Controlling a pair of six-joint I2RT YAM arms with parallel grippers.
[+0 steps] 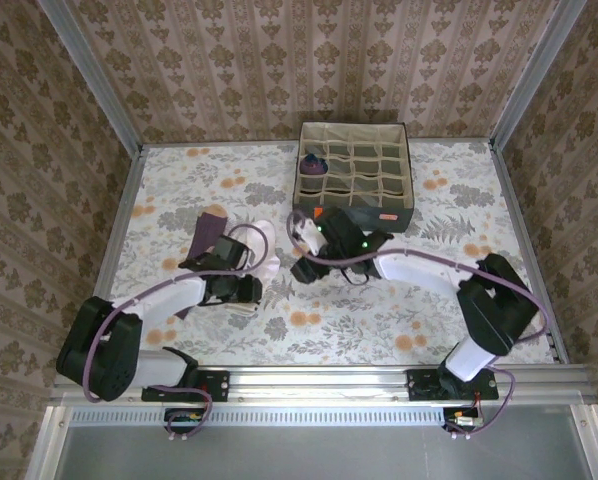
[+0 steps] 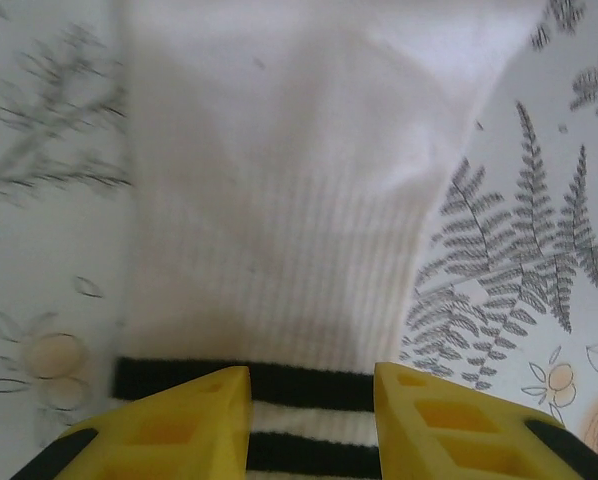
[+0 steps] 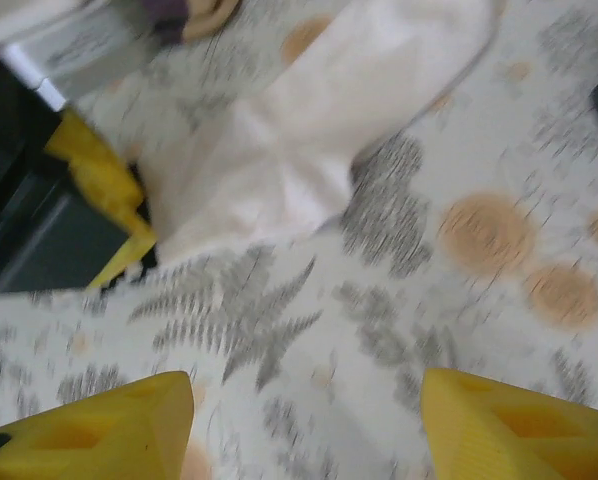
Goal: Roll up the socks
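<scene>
Nearby, grey box (image 1: 401, 215) beyond white sock (image 2: 299, 200)

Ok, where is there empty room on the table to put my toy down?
Bare cloth lies left of the grey box, toward the far-left corner, and along the near metal rail. The middle is crowded: white sock, purple sock, left gripper, right gripper.

white sock (image 3: 309, 140), seemingly flat, lies beyond spread fingers (image 3: 89, 430).

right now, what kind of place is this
Probably a robot test booth dressed like a home: wallpapered walls, two arms bolted to a rail, a white sock and divided box on a flowered table.
</scene>
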